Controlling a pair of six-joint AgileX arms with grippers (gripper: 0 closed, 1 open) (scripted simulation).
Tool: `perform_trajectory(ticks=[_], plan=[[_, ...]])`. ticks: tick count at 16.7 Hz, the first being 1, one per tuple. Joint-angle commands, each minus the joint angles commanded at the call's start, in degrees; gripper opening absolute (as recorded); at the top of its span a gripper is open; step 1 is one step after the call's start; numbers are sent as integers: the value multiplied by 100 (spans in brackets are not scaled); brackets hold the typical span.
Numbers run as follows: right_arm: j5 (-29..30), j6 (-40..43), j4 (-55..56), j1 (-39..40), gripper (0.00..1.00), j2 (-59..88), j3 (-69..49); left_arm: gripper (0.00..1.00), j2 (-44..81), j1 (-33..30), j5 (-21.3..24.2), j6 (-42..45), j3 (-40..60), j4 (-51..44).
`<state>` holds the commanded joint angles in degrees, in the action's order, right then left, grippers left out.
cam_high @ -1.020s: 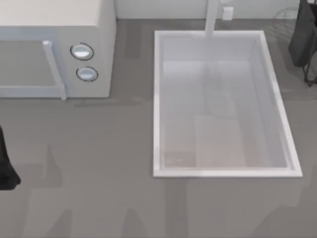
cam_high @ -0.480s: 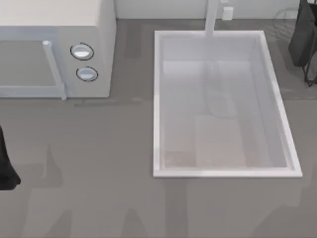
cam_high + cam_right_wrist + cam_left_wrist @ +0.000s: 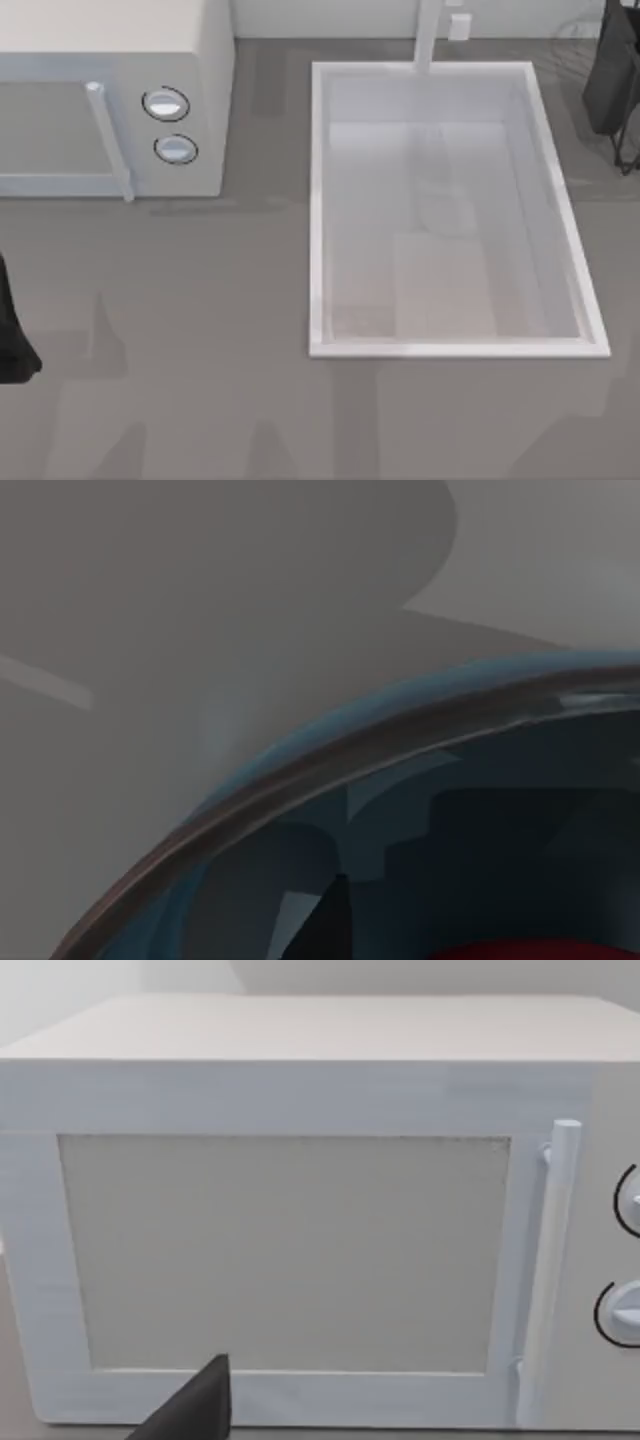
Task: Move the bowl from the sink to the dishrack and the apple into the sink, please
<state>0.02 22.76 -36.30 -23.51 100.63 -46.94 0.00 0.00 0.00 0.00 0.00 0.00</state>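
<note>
Nothing has shifted across the last second in the top view: the left arm and every fixture occupy the same positions as before. The left arm (image 3: 12,330) sits parked at the left edge of the grey worktop (image 3: 200,380), in front of the white microwave (image 3: 110,95), whose door and handle (image 3: 548,1260) face the left wrist camera. The right arm (image 3: 615,70) is out of the top view; at the far right corner, beyond the sink (image 3: 315,220), are thin wires of the dishrack (image 3: 575,35). The sink basin holds no object; its faucet (image 3: 430,35) stands at the far rim. In the right wrist view, the blue bowl (image 3: 330,750) with its thin reddish rim line lies very close to the camera, and a red patch, apparently the apple (image 3: 540,950), shows inside it. Finger state cannot be told for either gripper.
</note>
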Motion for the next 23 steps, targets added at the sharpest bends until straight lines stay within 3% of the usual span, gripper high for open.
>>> perform_trajectory(ticks=[6, 17, 23], plan=[[0, 0, 0, 0, 0, 0, 0, 100, 0, 0, 0, 0, 0, 0], [-113, -52, -2650, -76, 0, -1134, -1527, 100, 0, 0, 0, 0, 0, 0], [-94, -43, -2917, -45, 0, -1318, -1755, 100, 0, 0, 0, 0, 0, 0]])
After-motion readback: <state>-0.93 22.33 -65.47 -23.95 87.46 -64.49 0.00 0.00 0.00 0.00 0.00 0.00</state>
